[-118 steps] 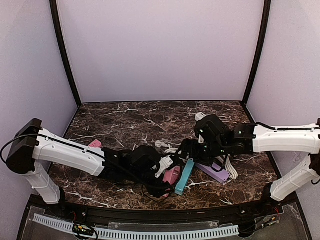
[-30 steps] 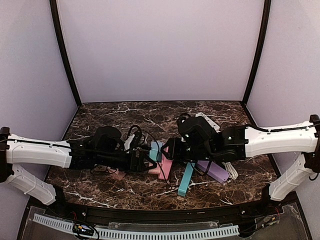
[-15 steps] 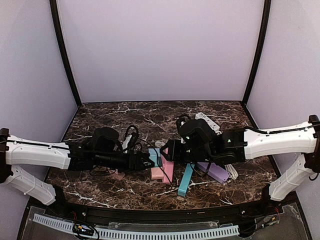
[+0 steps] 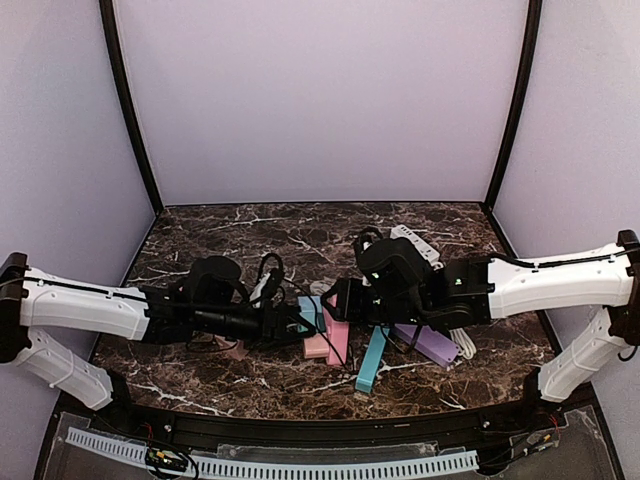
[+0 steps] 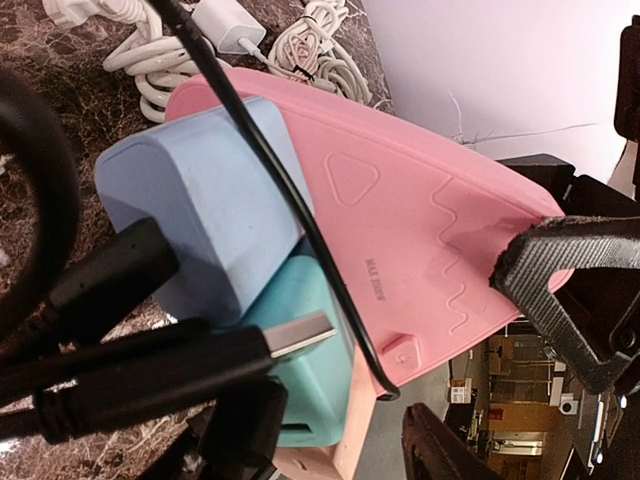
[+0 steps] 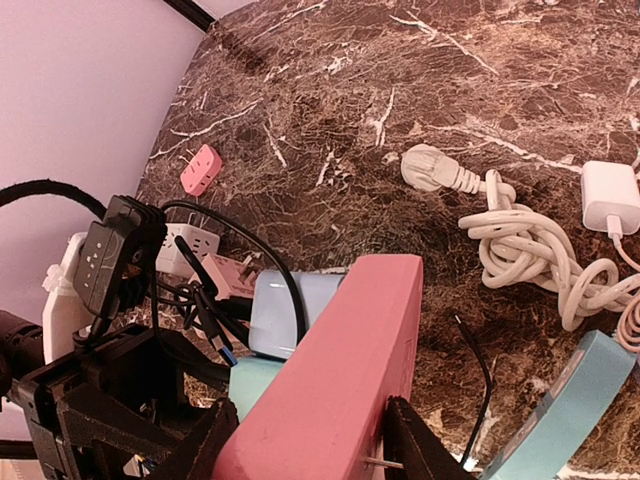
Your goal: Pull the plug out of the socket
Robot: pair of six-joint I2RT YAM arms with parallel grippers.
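Observation:
The pink power strip is held off the table between the two arms. My right gripper is shut on its sides, one finger on each side in the right wrist view. A light blue plug and a teal plug sit in the strip's face. My left gripper is open, its fingers straddling the teal plug and the strip's edge. One finger touches the plug and the other stands apart. In the top view my left gripper meets the plugs from the left.
A teal power strip and a purple one lie right of the pink strip. A white strip lies behind. Coiled white cables, a white charger, a small pink adapter and black cables lie around.
My left gripper has edged right, up to the plugs on the pink strip. Earlier my right gripper carried the strip up and to the left, and my left arm swung out left.

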